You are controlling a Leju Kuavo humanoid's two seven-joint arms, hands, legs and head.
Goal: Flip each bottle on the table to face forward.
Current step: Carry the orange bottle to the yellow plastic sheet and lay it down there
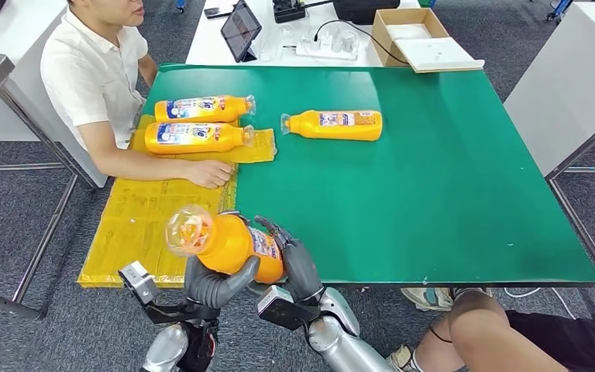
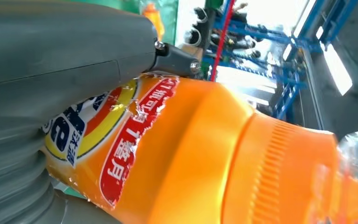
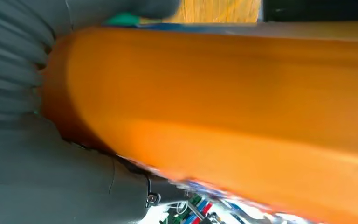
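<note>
I hold the orange bottle (image 1: pixel 228 244) in both hands at the lower left of the frame, off the counter's (image 1: pixel 434 194) near edge. My left hand (image 1: pixel 215 285) cups it from below; my right hand (image 1: pixel 294 260) clamps its base. Its long axis tilts cap-end up-left, toward the yellow mat (image 1: pixel 143 225).

A person in a white shirt (image 1: pixel 93 74) sat at the green table (image 1: pixel 434 201), one hand (image 1: pixel 209 173) resting on yellow cardboard (image 1: pixel 147 225). Beyond stood a tablet (image 1: pixel 241 29) and an open cardboard box (image 1: pixel 410 31). A bare knee (image 1: pixel 480 329) showed nearby.
</note>
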